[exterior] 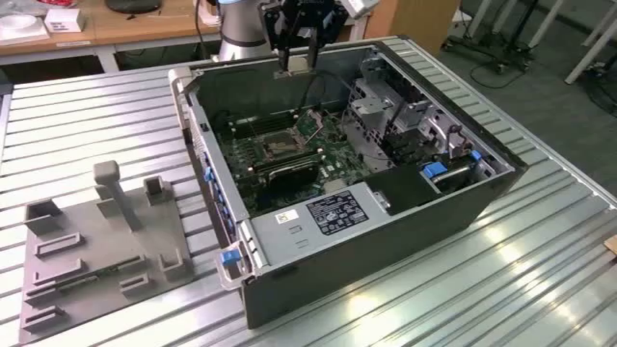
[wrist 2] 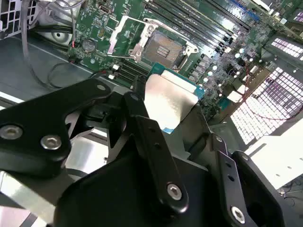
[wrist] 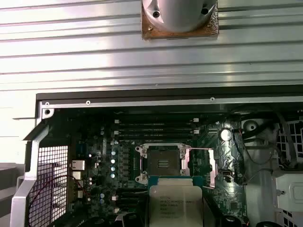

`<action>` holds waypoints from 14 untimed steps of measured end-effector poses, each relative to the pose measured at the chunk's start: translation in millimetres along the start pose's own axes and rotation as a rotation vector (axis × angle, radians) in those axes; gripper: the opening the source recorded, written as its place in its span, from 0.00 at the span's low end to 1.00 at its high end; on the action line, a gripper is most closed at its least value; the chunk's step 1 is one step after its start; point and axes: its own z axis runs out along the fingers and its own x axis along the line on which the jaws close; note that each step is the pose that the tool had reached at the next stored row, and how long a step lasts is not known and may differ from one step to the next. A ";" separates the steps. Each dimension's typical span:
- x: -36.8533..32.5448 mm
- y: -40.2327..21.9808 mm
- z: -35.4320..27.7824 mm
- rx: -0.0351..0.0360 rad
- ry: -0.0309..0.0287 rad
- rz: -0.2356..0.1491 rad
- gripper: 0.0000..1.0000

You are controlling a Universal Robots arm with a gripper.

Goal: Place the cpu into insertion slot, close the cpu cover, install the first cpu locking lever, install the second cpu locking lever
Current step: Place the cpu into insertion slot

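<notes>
My gripper (exterior: 296,59) hangs over the back rim of the open computer case (exterior: 463,210), shut on the cpu (exterior: 296,65). In both wrist views the cpu (wrist 2: 171,100) (wrist: 176,204) is a silvery square chip with a green edge, pinched between the black fingers (wrist 2: 142,123). It is above the motherboard and apart from it. The insertion slot (wrist 2: 163,49) (wrist: 162,163) (exterior: 279,147) lies bare with its dark centre showing. The cpu cover (wrist 2: 124,34) (wrist: 203,165) is swung open beside the slot, with thin levers along it.
Long black memory slots (wrist 2: 189,23) run beside the socket. A metal drive cage (exterior: 400,119) and loose cables (wrist 2: 42,71) stand inside the case. A grey fixture plate (exterior: 97,246) lies on the ribbed table at the exterior view's left. The arm's base (wrist: 180,14) stands behind the case.
</notes>
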 end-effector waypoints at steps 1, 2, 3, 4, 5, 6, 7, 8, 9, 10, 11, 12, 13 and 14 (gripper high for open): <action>0.0 0.0 0.0 -0.0001 0.0000 0.000 0.54; 0.0 0.0 0.0 0.0000 0.0000 0.000 0.54; 0.0 0.0 0.0 0.0000 0.0000 0.000 0.54; 0.0 0.0 0.0 0.0001 0.0000 0.000 0.54; 0.0 0.0 0.2 0.0002 0.0001 0.000 0.54; 0.0 0.0 0.5 0.0001 0.0001 0.000 0.54; 0.0 -0.1 0.7 0.0000 0.0000 0.000 0.54; 0.0 -0.1 1.0 0.0000 0.0000 0.000 0.54; 0.1 -0.1 1.3 0.0000 0.0000 0.000 0.54; 0.2 -0.2 1.7 -0.0001 0.0000 0.000 0.54; 0.3 -0.2 2.0 0.0000 0.0000 0.000 0.54; 0.4 -0.2 2.1 0.0000 0.0000 0.000 0.54; 0.3 -0.2 2.1 0.0002 0.0001 0.000 0.54; 0.4 -0.2 2.2 0.0001 0.0001 0.000 0.54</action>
